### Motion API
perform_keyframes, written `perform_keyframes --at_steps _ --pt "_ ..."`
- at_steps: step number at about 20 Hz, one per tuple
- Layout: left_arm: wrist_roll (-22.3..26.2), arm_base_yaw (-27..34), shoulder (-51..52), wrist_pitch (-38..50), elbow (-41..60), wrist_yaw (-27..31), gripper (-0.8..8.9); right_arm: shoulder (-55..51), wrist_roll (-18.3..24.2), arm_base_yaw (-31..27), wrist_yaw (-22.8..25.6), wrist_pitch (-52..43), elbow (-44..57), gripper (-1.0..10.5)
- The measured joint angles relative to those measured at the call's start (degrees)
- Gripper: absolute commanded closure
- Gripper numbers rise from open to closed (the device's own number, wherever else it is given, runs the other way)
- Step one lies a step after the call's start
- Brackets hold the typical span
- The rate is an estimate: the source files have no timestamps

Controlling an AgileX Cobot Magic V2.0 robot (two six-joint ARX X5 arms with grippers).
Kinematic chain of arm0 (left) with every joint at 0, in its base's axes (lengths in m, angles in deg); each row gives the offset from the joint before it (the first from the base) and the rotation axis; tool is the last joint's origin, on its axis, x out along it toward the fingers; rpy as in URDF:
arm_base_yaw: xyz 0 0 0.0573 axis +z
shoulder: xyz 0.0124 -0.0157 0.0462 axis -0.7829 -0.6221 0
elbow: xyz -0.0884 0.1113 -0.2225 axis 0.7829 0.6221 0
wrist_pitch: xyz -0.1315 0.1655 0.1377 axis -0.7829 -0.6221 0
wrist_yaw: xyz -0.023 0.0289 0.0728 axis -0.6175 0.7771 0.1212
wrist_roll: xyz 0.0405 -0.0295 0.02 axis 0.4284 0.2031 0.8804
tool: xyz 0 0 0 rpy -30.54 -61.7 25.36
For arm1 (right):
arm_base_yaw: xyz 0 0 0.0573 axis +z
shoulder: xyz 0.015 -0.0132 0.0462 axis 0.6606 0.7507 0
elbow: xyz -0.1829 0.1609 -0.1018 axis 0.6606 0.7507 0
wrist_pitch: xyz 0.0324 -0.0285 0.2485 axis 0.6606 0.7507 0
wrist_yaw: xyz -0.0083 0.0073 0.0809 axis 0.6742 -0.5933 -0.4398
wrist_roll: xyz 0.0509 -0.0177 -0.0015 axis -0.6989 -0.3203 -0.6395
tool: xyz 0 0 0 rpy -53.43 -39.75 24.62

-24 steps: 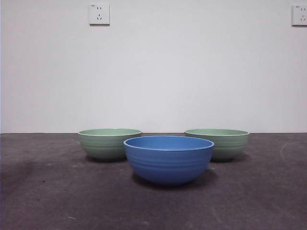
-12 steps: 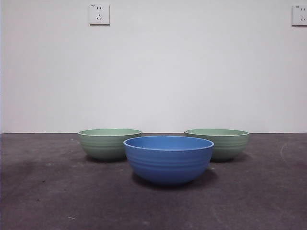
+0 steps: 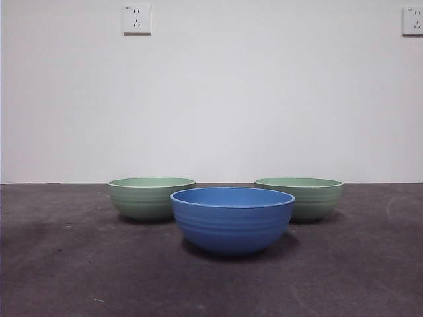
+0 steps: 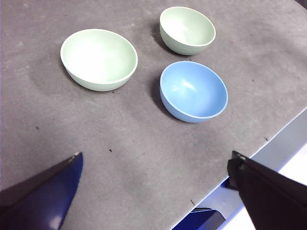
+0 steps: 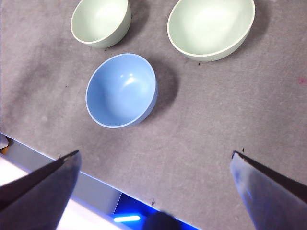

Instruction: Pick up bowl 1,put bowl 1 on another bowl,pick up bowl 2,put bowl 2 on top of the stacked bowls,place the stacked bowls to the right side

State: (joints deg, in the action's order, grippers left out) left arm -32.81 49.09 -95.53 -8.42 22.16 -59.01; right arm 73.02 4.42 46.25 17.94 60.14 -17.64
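Note:
Three ribbed bowls stand apart on the dark table, none stacked. The blue bowl [image 3: 232, 220] is in front at the middle, also seen from above as the blue bowl [image 4: 193, 91] and the blue bowl [image 5: 122, 90]. One pale green bowl [image 3: 151, 198] sits behind it to the left, the other green bowl [image 3: 299, 198] behind it to the right. My left gripper [image 4: 156, 155] hangs high over the table, open and empty, nearest the left green bowl [image 4: 99, 59]. My right gripper [image 5: 155, 153] is likewise high, open and empty, with the right green bowl [image 5: 211, 28] beyond it. Neither gripper shows in the front view.
The grey table top [image 3: 66, 264] stretches to both sides of the bowls. Its front edge [image 4: 268, 143] runs close to the blue bowl, seen too as the table edge [image 5: 48, 163]. A white wall with two sockets [image 3: 137, 19] stands behind.

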Motion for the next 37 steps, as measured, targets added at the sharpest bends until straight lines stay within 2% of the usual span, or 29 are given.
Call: perform_keyframes --at_steps 3,10,20,29,31,34,36,37 --pt "0.0 0.0 0.0 0.0 0.0 0.0 1.89 1.0 -0.9 0.0 0.8 -2.3 0.0 3.2" --pt "0.0 0.0 -0.2 0.2 0.0 0.0 1.89 7.7 -5.6 0.0 7.2 -13.1 0.0 3.2" --pt "0.0 0.0 -0.2 0.2 0.0 0.0 1.90 26.1 -10.2 0.0 7.4 -27.4 -0.1 3.2" --pt "0.0 0.0 -0.3 0.2 0.0 0.0 1.90 42.4 -12.6 0.8 10.3 -41.5 -0.1 3.7" --pt "0.0 0.0 -0.5 0.2 0.0 0.0 1.90 45.4 -12.9 1.1 10.4 -43.8 -0.1 4.6" --pt "0.0 0.0 -0.5 0.2 0.0 0.0 1.90 48.3 -13.0 1.6 11.4 -45.7 -0.1 5.1" --pt "0.0 0.0 -0.5 0.2 0.0 0.0 1.90 49.5 -13.1 2.1 12.2 -46.4 -0.3 6.3" --pt "0.0 0.0 -0.5 0.2 0.0 0.0 1.90 50.0 -13.1 2.4 12.3 -46.9 -0.5 6.5"
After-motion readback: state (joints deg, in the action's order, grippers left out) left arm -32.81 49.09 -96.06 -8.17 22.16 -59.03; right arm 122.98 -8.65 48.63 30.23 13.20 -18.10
